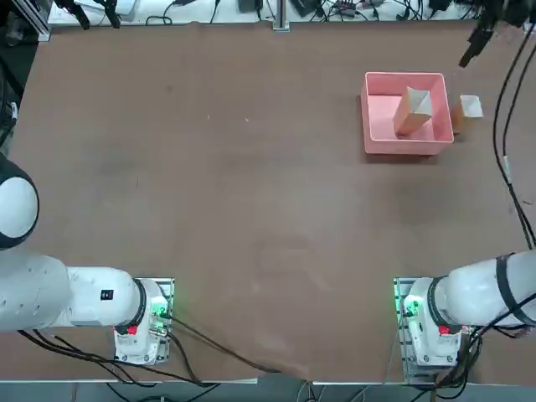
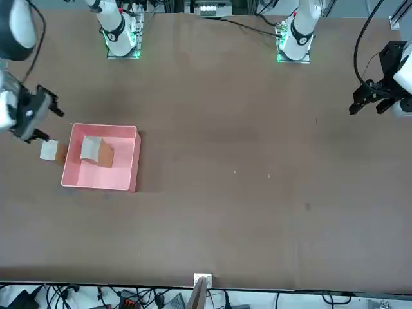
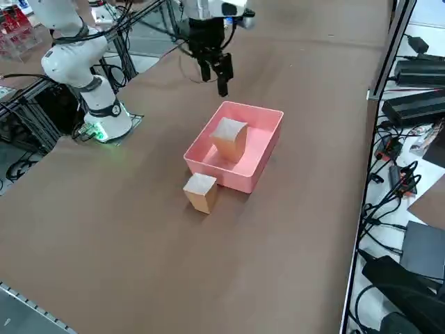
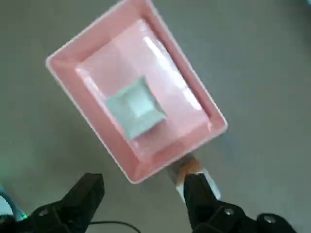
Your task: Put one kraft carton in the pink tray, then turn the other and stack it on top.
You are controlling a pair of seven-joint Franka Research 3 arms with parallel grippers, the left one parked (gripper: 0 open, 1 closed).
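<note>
The pink tray [image 1: 366,117] [image 2: 100,182] [image 3: 217,172] [image 4: 165,156] lies at the table's far right. One kraft carton [image 1: 413,111] [image 2: 96,150] [image 3: 229,138] [image 4: 136,108] stands inside it, apparently leaning a little. The other kraft carton [image 1: 470,109] [image 2: 49,151] [image 3: 201,192] [image 4: 190,167] rests on the table just outside the tray, on its right-hand side. My right gripper [image 1: 466,57] [image 2: 50,122] [image 3: 215,81] [image 4: 143,194] hovers high over the table, open and empty. In the wrist view one finger [image 4: 199,194] partly hides the outer carton.
The brown table [image 1: 251,184] stretches wide to the left of the tray. Its right edge runs well beyond the outer carton. Cables and power bricks [image 3: 417,104] lie past the far edge. The arm bases [image 1: 427,314] sit at the near edge.
</note>
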